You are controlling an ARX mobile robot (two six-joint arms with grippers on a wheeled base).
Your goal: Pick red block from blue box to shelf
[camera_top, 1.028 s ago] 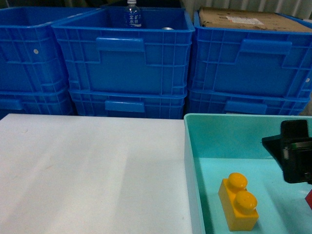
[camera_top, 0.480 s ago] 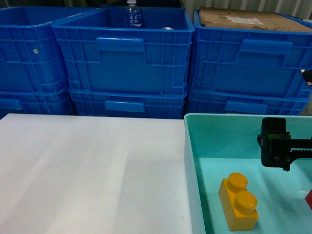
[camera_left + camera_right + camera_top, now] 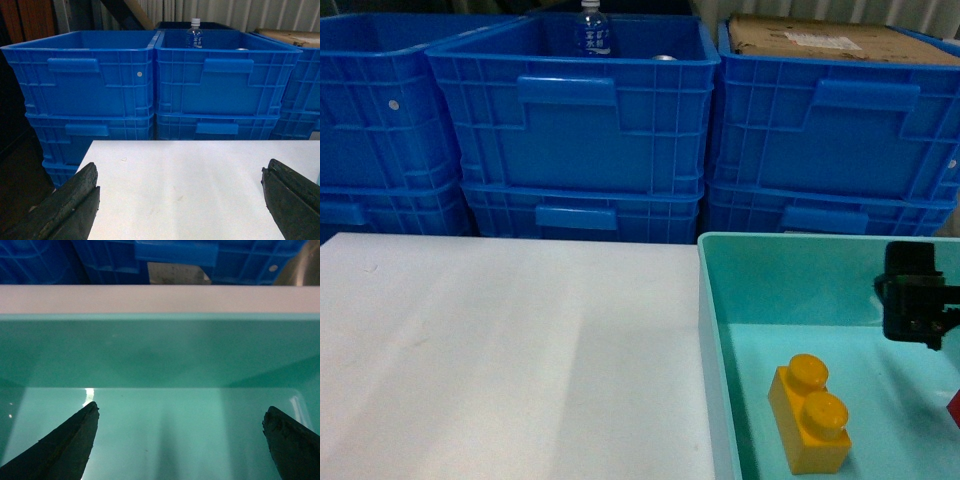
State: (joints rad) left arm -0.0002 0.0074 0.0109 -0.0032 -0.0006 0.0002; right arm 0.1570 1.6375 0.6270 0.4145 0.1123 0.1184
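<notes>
Right end effector (image 3: 180, 440) wide open, empty, inside blue box (image 3: 160, 350), red block (image 3: 954, 408) at edge

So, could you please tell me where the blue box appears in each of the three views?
Head: the blue box fills the lower right corner, beside the white table, with a yellow brick inside.
Left wrist: not clearly in it; only the table and crates show.
Right wrist: its far wall and floor fill most of the picture, between the open fingers.
Shared landmark: the dark blue crates behind.
</notes>
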